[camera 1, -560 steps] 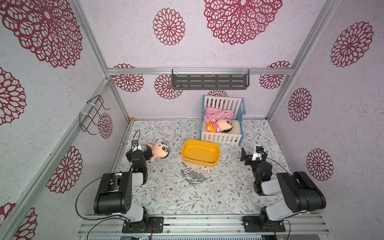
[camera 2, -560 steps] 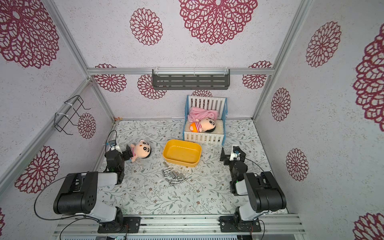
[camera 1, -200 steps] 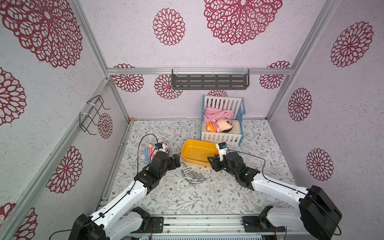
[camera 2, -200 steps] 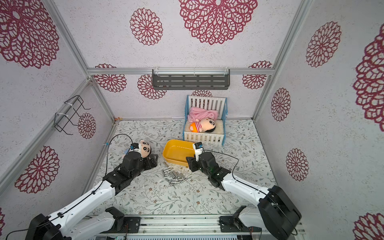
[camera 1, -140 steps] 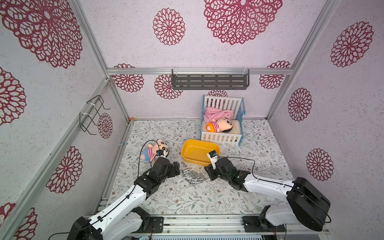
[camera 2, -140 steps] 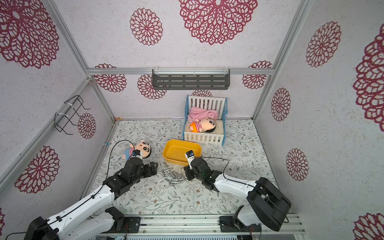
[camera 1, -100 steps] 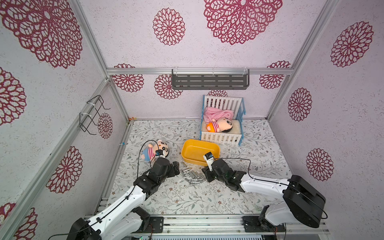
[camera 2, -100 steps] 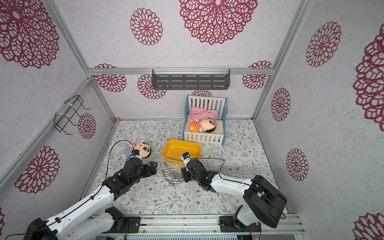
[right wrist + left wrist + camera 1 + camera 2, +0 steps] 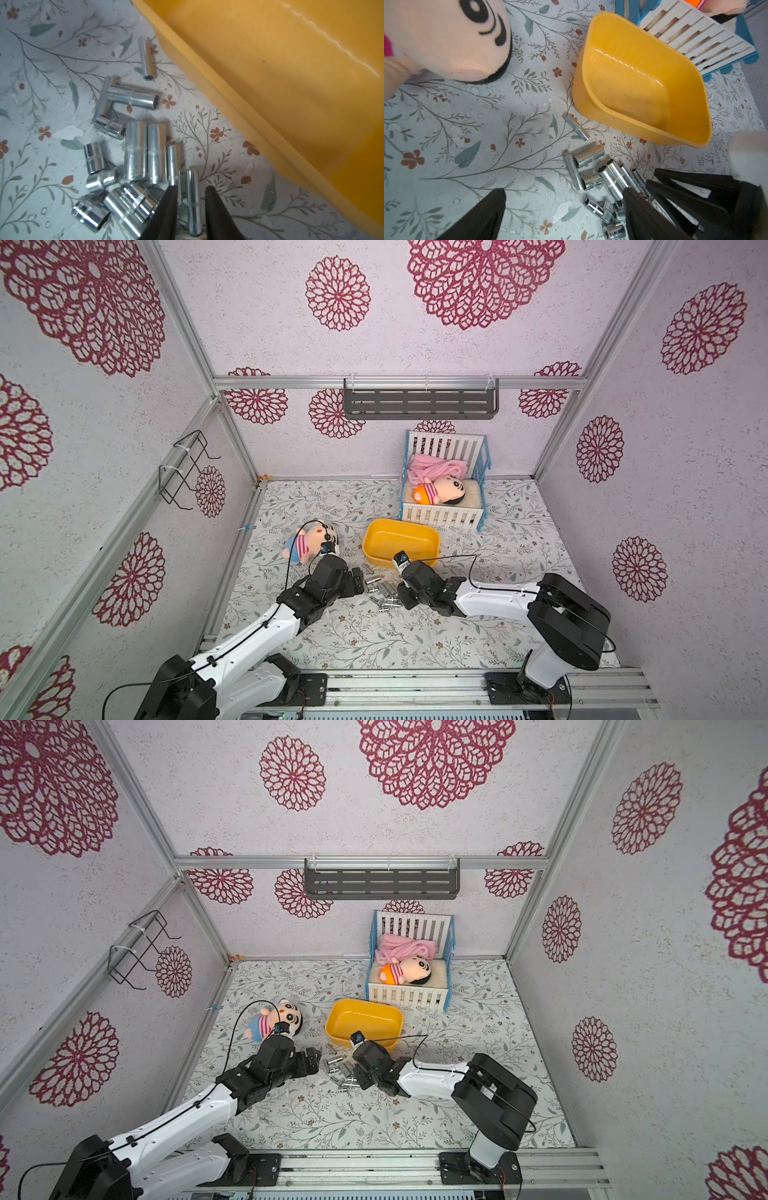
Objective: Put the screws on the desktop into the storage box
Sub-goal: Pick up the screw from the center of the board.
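Observation:
Several shiny silver screws [image 9: 380, 593] [image 9: 343, 1073] lie in a loose pile on the leafy desktop [image 9: 374, 639], just in front of the empty yellow storage box [image 9: 401, 541] [image 9: 363, 1021]. My right gripper [image 9: 401, 597] [image 9: 192, 199] is down at the pile's right edge. Its jaws are drawn in on either side of one slim screw [image 9: 193, 199] that lies flat on the desktop. My left gripper [image 9: 357, 576] [image 9: 562, 216] stands wide open at the pile's left edge, one finger [image 9: 643, 214] over the nearest screws [image 9: 600, 178], holding nothing.
A plush doll [image 9: 309, 539] lies left of the box, right behind the left wrist. A white-and-blue toy crib [image 9: 440, 516] with another doll stands behind the box. A grey shelf [image 9: 419, 402] and a wire rack [image 9: 183, 468] hang on the walls.
My right arm has swung left from beside the box down to the pile, and its jaws have narrowed round a slim screw. The left arm has moved in at the pile's other side.

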`<state>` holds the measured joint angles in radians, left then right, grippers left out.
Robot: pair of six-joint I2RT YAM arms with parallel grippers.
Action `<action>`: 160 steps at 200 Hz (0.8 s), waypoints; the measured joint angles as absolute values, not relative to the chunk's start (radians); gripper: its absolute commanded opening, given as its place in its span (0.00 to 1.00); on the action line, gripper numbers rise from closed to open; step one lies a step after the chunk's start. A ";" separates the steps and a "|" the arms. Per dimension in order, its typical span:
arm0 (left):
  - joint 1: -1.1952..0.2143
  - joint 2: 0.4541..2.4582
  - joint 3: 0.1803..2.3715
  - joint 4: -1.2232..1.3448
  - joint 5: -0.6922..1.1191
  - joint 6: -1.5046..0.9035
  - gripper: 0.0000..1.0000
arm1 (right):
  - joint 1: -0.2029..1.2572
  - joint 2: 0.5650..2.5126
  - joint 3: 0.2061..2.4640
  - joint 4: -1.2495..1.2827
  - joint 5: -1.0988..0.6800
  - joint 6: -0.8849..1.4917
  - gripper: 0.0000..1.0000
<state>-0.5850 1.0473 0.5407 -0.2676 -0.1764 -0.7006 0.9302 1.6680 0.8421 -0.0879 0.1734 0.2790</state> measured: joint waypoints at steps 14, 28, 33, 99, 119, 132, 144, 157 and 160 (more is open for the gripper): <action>-0.585 1.042 0.541 -0.268 -0.179 -0.700 0.93 | 0.931 1.695 0.857 -0.105 0.174 0.276 0.25; -0.587 1.041 0.541 -0.268 -0.183 -0.700 0.94 | 0.933 1.708 0.868 -0.112 0.183 0.273 0.25; -0.587 1.041 0.541 -0.268 -0.183 -0.700 0.94 | 0.933 1.710 0.870 -0.114 0.186 0.272 0.25; -0.597 1.062 0.541 -0.268 -0.190 -0.699 0.95 | 0.935 1.711 0.870 -0.139 0.194 0.272 0.22; -0.598 1.062 0.541 -0.268 -0.192 -0.699 0.95 | 0.935 1.712 0.870 -0.139 0.195 0.272 0.21; -0.598 1.063 0.541 -0.268 -0.192 -0.699 0.95 | 0.935 1.714 0.870 -0.139 0.196 0.272 0.21; -0.598 1.066 0.542 -0.268 -0.193 -0.699 0.95 | 0.935 1.717 0.870 -0.140 0.197 0.272 0.21; -0.600 1.070 0.542 -0.268 -0.193 -0.699 0.95 | 0.935 1.724 0.872 -0.144 0.199 0.272 0.20; -0.600 1.071 0.542 -0.268 -0.193 -0.699 0.95 | 0.935 1.726 0.873 -0.144 0.199 0.272 0.20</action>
